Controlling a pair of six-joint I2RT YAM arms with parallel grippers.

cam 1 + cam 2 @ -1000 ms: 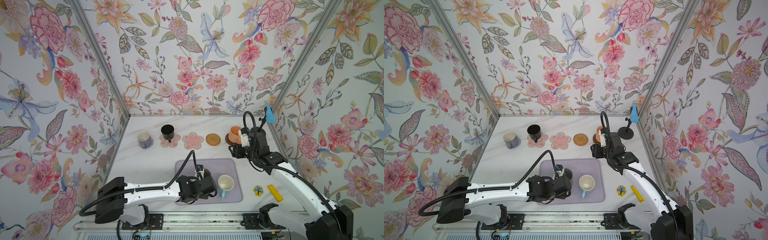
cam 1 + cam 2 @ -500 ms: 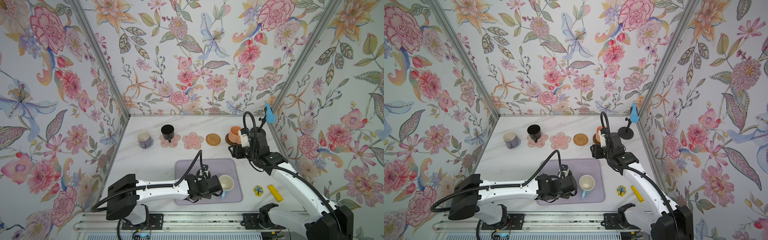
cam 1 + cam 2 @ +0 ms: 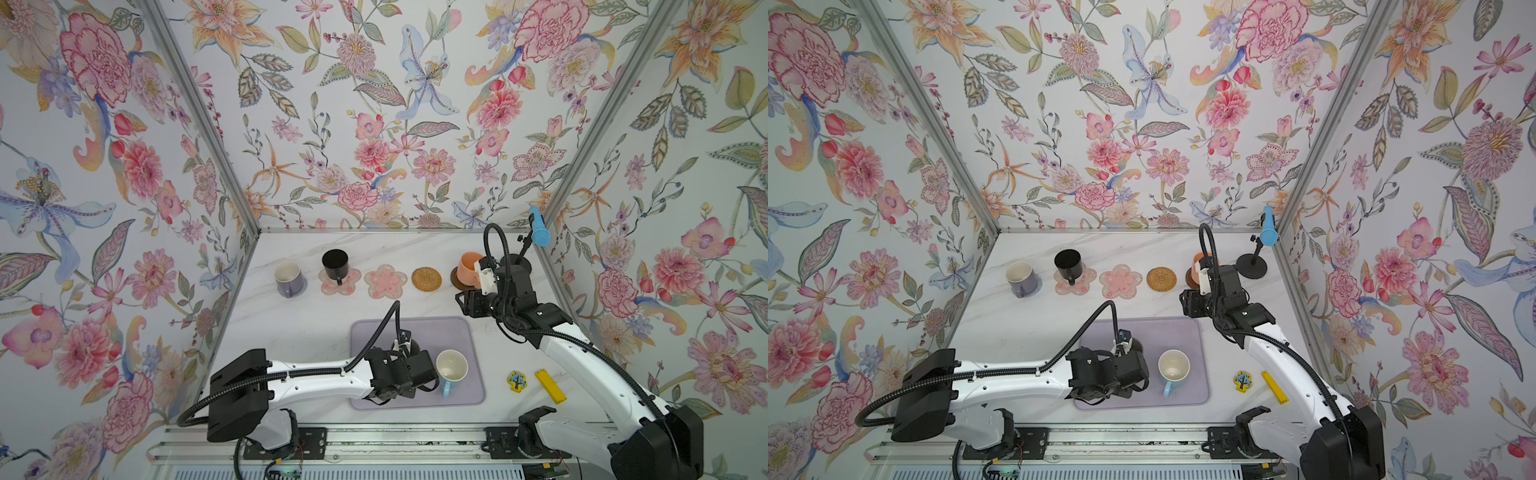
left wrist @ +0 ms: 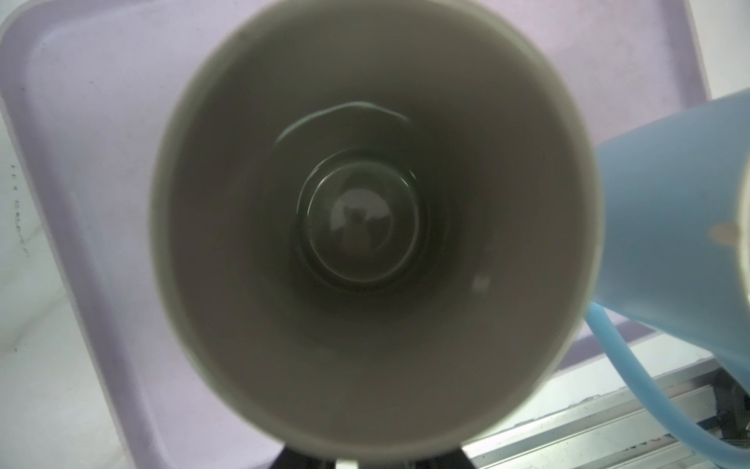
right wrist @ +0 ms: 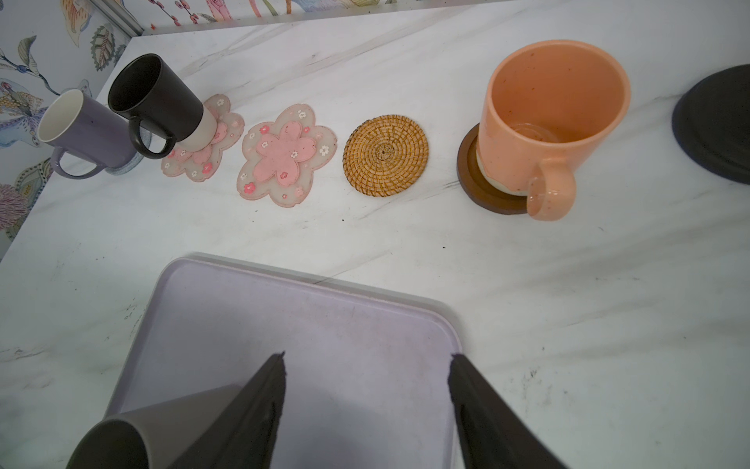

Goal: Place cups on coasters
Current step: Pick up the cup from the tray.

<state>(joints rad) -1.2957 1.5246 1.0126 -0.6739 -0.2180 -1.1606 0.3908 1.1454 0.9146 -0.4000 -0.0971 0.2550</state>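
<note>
**Five cups and five coasters: three pairs seated, two cups on the mat**

Five cups and five coasters are counted on the marble tabletop (image 3: 307, 328). The coasters are laid in one row along the far edge.

From the left edge to the right:
- The lavender cup (image 3: 288, 277) is seated on the grey-blue knitted coaster (image 5: 132, 166).
- The black cup (image 3: 335, 263) is seated on one pink flower coaster (image 3: 353, 280).
- A second pink flower coaster (image 3: 385, 281) and the single rattan coaster (image 3: 427, 279) are bare.
- The peach-orange cup (image 3: 469, 268) is seated on the dark brown disc (image 5: 487, 199).

Two cups are shown upright on the one lavender mat (image 3: 449, 336) by the near edge. These are the grey cup (image 4: 365, 227) and, just beside it, the light blue cup (image 3: 451, 369).

The left gripper (image 3: 405, 349) is held over the grey cup, whose mouth fills the left wrist view. Whether its jaws are spread or pressed on the cup cannot be told. The right gripper (image 5: 367, 357) is seen spread, with nothing between its fingers. It is held above the mat's corner nearest the peach-orange cup.

One black-based stand (image 3: 1251, 266) is placed in the far right corner. One yellow bar (image 3: 549, 385) and one small tree badge (image 3: 516, 380) lie toward the near right corner.
</note>
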